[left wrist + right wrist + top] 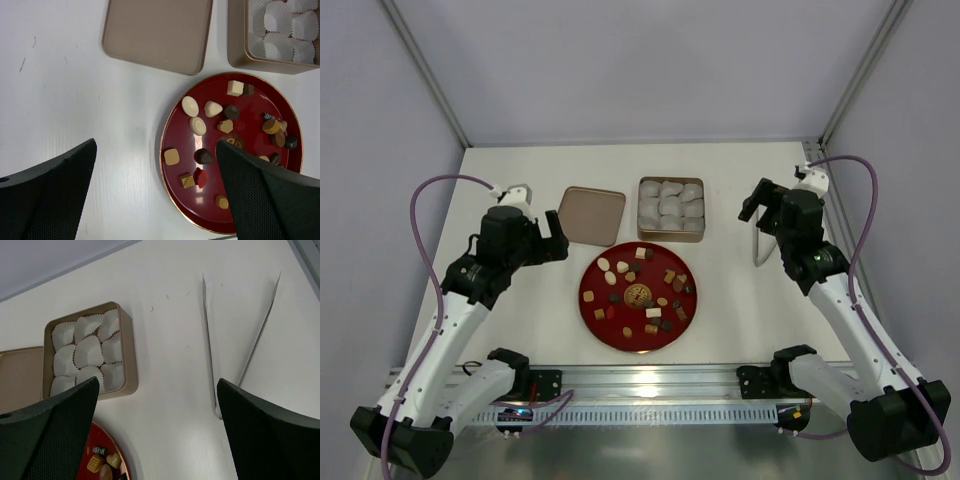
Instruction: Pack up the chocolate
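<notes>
Round red plate (175,132) between the left fingers (50,200), flat tan lid (157,32) beyond them; square tin (131,355) of white paper cups (87,352) and metal tongs (216,405) beyond and between the right fingers (50,435).

- A robot laboratory cell.
- Plain pale grey wall panels (640,60) and thin metal frame posts (428,75) stand around the flat white table (740,180).
- A silver aluminium rail (650,380) lies along this table's near edge.

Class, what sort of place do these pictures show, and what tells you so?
Probably a robot lab test cell: left arm and right arm bolted to a metal rail, a white table inside plain framed walls, chocolates staged on a red plate.
</notes>
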`<state>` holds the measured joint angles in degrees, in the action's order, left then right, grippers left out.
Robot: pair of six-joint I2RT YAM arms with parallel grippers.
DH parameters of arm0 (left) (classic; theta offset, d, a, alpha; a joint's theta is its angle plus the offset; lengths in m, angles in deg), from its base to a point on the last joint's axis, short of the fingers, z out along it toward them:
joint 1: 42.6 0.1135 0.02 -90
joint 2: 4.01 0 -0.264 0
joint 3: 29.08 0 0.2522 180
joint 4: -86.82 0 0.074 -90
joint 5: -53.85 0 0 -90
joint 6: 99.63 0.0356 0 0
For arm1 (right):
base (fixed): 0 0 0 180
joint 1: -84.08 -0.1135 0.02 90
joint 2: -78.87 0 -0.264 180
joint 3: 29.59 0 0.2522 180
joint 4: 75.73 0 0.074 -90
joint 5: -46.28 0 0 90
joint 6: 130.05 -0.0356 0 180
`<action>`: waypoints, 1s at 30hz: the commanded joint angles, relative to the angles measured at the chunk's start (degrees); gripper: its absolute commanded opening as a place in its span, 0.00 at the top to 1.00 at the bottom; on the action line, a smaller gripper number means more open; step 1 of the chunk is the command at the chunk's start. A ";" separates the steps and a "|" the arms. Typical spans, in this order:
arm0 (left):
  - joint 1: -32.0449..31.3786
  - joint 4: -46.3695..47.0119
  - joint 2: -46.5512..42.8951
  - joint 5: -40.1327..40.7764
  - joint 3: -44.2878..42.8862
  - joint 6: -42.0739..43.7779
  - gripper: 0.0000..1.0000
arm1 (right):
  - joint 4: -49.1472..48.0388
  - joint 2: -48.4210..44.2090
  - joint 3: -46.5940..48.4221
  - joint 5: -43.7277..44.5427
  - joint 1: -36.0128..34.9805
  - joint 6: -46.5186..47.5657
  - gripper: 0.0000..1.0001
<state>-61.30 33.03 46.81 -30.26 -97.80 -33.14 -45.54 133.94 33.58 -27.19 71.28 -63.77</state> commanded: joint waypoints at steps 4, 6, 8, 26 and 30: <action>-0.11 2.06 -0.73 -0.62 -0.50 0.92 0.00 | 4.75 3.55 5.52 -0.10 -0.03 1.75 0.00; -0.11 1.97 -0.64 -0.97 -0.50 0.92 0.00 | 5.98 6.01 7.45 -0.19 -0.03 2.63 0.00; -0.11 1.97 -0.64 -1.15 -0.41 0.74 0.00 | 7.22 8.64 8.51 0.25 0.84 3.24 0.00; -0.11 1.89 -0.38 -2.02 -0.32 0.48 0.00 | 9.32 31.76 11.76 -1.07 10.95 0.79 0.00; -0.11 1.80 0.41 -2.37 -0.50 0.48 0.00 | 9.15 33.87 11.94 -0.71 11.65 1.49 0.00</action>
<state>-61.30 33.03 46.86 -31.75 -97.80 -33.14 -36.21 167.36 43.20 -30.05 82.34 -62.40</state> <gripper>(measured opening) 0.996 0.996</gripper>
